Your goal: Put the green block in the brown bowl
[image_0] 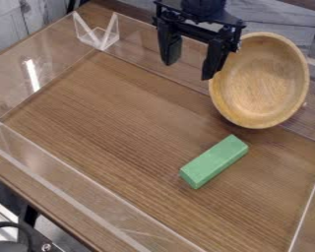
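The green block [215, 161] lies flat on the wooden tabletop, right of centre and toward the front, set at a slant. The brown bowl [263, 81] is at the right, tipped up on its side with its hollow facing the camera. My gripper [191, 59] hangs at the top centre, pointing down, just left of the bowl's rim and well above and behind the block. Its two black fingers stand apart with nothing between them.
Low clear plastic walls [55, 177] ring the wooden tabletop [107, 118]. A clear plastic corner piece [97, 31] stands at the back left. The left half of the tabletop holds no objects.
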Tool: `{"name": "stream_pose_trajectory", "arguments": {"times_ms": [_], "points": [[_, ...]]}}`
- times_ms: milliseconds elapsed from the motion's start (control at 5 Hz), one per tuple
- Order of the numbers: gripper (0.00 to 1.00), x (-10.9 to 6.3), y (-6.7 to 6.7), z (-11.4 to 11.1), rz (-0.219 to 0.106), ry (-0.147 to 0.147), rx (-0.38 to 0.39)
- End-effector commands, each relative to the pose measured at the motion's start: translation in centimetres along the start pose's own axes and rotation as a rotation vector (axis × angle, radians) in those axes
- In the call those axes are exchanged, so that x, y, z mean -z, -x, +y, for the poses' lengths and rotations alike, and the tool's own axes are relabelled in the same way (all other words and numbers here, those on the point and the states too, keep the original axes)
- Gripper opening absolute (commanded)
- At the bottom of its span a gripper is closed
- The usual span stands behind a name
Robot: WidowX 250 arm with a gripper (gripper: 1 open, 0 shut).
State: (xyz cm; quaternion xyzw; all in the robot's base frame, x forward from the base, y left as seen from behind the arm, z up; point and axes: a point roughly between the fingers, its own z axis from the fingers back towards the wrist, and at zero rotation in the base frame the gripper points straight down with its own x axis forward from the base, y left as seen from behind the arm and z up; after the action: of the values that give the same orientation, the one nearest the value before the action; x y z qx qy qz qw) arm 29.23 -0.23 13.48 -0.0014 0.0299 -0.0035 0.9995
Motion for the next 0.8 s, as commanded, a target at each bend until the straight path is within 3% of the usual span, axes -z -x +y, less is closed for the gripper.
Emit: {"name": "stream_pose_trajectory", "arguments": {"times_ms": [0,200,400,600], "points": [[1.00,0.6,0.6,-0.4,0.012,0.003,0.009],[1.00,1.1,2.8,-1.7,-0.015,0.009,0.048],[1.00,1.3,3.8,-2.7,-0.042,0.013,0.075],[1.00,1.7,4.2,-3.2,-0.043,0.017,0.086]]}}
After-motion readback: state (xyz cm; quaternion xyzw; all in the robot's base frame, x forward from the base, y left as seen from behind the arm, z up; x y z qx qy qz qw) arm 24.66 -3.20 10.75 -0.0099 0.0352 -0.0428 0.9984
